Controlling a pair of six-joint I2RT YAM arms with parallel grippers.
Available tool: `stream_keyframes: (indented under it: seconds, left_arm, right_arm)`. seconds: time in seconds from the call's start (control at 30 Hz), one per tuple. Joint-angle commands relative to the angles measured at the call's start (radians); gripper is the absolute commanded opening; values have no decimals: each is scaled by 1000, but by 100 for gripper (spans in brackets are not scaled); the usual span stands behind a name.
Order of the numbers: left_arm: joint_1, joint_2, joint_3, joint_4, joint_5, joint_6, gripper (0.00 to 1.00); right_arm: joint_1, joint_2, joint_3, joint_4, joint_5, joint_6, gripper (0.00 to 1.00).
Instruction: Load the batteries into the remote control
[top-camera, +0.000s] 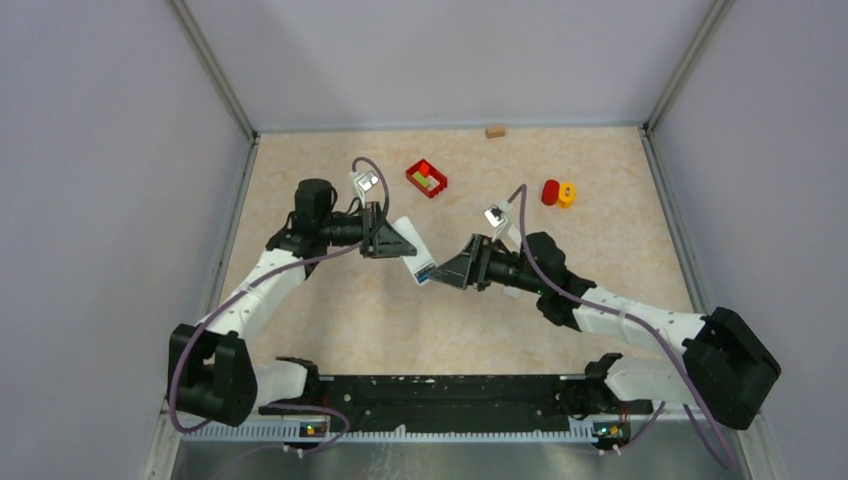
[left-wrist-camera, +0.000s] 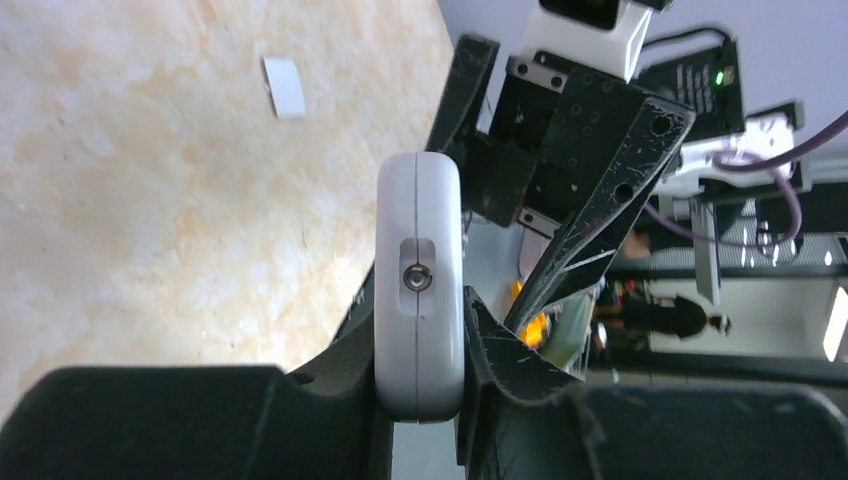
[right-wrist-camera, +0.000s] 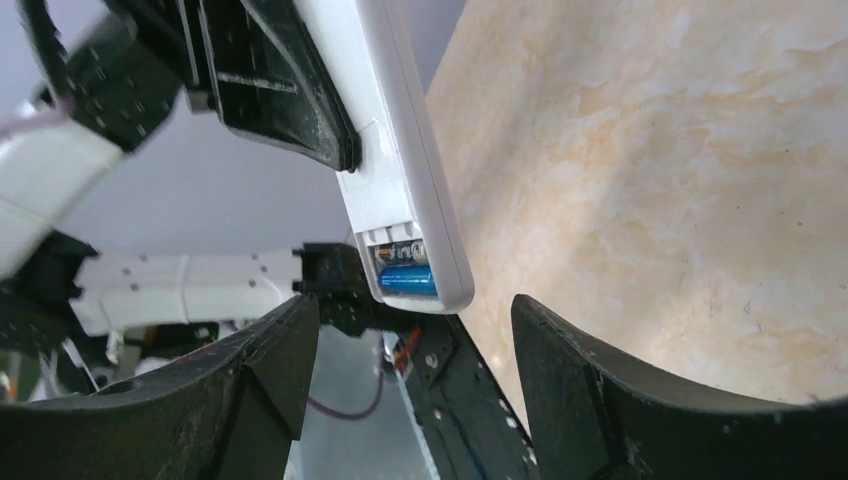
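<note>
My left gripper (top-camera: 393, 241) (left-wrist-camera: 418, 345) is shut on the white remote control (top-camera: 412, 256) (left-wrist-camera: 418, 290), holding it above the table. In the right wrist view the remote control (right-wrist-camera: 395, 140) shows its open battery bay at the lower end. A blue battery (right-wrist-camera: 407, 281) and a dark battery (right-wrist-camera: 400, 253) lie side by side in the bay. My right gripper (top-camera: 447, 272) (right-wrist-camera: 415, 312) stands open just off that end, with nothing between its fingers. A small white flat piece (left-wrist-camera: 283, 87) lies on the table.
A red tray (top-camera: 426, 178) with green and yellow contents sits at the back centre. A red and a yellow object (top-camera: 558, 193) stand at the back right. A small wooden block (top-camera: 494, 131) lies by the rear wall.
</note>
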Motion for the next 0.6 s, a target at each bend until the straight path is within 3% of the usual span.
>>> stream_keyframes:
  seconds: [0.0,0.3,0.43,0.57]
  left_arm:
    - [4,-68,-70,362,-116,-221,0]
    - [4,-166,-156,599,-227,-361,0]
    - [4,-191,-161,604,-242,-365,0]
    - [4,-190,-161,607,-235,-375,0]
  right_arm:
    - [-8,-89,-61,175,246,217,69]
    - [-8,-110,-14,137,396,245,60]
    - [-8,-61,42,64,390,225,55]
    - [-8,-12,53,151,357,225,50]
